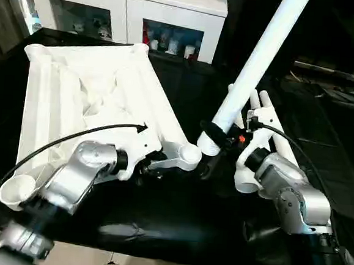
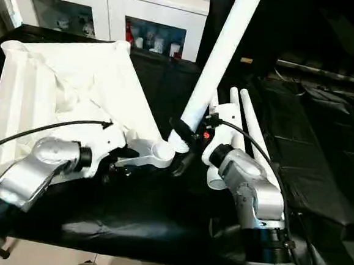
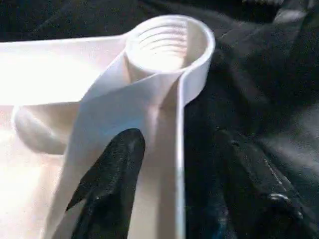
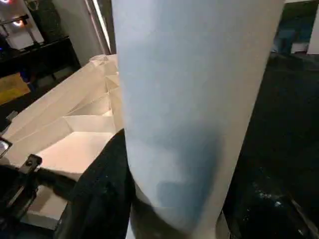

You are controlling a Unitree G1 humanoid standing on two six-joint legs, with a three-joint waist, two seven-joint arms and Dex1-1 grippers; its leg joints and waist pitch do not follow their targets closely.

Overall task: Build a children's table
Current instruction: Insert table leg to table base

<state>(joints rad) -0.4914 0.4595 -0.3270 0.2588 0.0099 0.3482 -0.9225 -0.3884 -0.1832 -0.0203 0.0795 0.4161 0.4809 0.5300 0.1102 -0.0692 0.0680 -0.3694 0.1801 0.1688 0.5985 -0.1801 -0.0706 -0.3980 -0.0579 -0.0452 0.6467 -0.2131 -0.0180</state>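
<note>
The white tabletop lies upside down on the black-covered table, ribbed underside up. My left gripper is at its near right corner socket. It is open, straddling the rim with one finger inside the recess and the other outside, both clear of the wall. My right gripper is shut on a long white leg near its lower end. The leg tilts up to the right, and its bottom end hangs just right of the socket. In the right wrist view the leg stands between the fingers.
Three more white legs lie side by side on the black cloth by my right forearm. A white glass-door cabinet stands behind the table. A second corner socket sits at the near left, by the table's front edge.
</note>
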